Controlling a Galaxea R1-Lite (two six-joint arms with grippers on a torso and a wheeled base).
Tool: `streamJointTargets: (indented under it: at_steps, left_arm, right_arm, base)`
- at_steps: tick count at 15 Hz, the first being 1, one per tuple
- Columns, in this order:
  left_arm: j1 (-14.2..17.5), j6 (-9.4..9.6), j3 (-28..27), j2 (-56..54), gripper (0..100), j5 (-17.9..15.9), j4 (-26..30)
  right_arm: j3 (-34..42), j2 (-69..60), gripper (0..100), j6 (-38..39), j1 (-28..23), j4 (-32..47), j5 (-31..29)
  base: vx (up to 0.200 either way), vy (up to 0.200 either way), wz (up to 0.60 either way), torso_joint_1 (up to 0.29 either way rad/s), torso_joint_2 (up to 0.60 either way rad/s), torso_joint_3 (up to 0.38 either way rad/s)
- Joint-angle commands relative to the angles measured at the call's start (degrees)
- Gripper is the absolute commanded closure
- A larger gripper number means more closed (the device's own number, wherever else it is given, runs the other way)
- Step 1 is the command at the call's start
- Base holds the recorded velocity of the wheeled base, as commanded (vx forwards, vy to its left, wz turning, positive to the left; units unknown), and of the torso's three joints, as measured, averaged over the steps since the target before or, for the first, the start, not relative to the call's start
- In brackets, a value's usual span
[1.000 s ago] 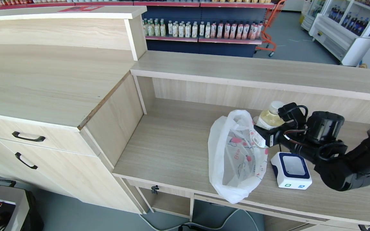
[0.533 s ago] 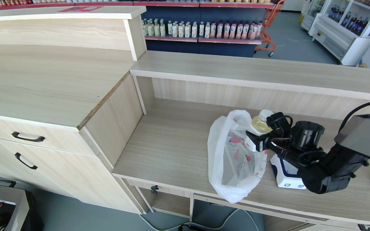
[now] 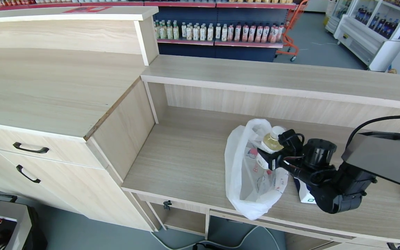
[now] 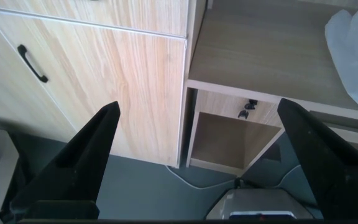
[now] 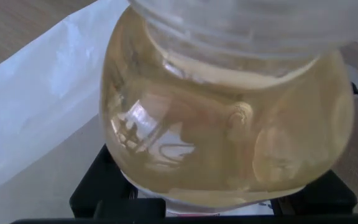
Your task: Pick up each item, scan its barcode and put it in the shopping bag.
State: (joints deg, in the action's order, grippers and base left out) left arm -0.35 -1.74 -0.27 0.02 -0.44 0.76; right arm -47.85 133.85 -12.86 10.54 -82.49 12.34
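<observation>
A clear bottle (image 3: 268, 143) of yellowish drink with a white cap sits tilted in my right gripper (image 3: 273, 155), which is shut on its lower body. The bottle hangs at the mouth of the white plastic shopping bag (image 3: 247, 180), which stands on the lower counter. Up close, the bottle (image 5: 229, 118) looms large, with the bag's white film (image 5: 36, 106) behind it and dark fingers (image 5: 98, 196) at its base. The white and blue scanner (image 3: 303, 195) lies right of the bag, mostly hidden by my right arm. My left gripper (image 4: 191, 162) is open, high beside the counter.
The lower counter (image 3: 186, 159) has free wood left of the bag. A raised ledge (image 3: 276, 78) runs behind it, and a taller cabinet with drawers (image 3: 47, 104) stands to the left. The bag's edge (image 4: 356, 56) and the cabinet front (image 4: 104, 87) appear past my left gripper.
My right arm has carried the bottle left and down, from above the scanner to the bag's mouth. The arm now covers most of the scanner.
</observation>
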Motion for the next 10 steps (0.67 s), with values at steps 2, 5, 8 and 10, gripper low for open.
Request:
streamJointTargets:
  at_steps: [2, 5, 8, 10]
  left_arm:
    - [0.00, -0.01, 0.00, -0.02, 0, 0.00, 0.04]
    - [0.00, -0.01, 0.00, -0.02, 0, 0.00, 0.04]
    - [0.00, -0.01, 0.00, -0.02, 0, 0.00, 0.04]
    - [0.00, -0.01, 0.00, -0.02, 0, 0.00, 0.04]
  right_arm:
    - [-1.11, 2.47, 100, -0.06, 0.00, -0.30, 0.14]
    - [-2.25, 3.61, 100, -0.15, 0.18, -0.21, 0.14]
    - [-1.99, 3.87, 0, -0.23, 0.53, -0.39, 0.14]
    - [-1.99, 3.17, 0, -0.41, 0.53, -0.04, 0.06]
  base:
    - [0.000, 0.000, 0.00, 0.000, 0.00, 0.000]
    - [0.000, 0.000, 0.00, 0.000, 0.00, 0.000]
    - [0.000, 0.000, 0.00, 0.000, 0.00, 0.000]
    - [0.000, 0.000, 0.00, 0.000, 0.00, 0.000]
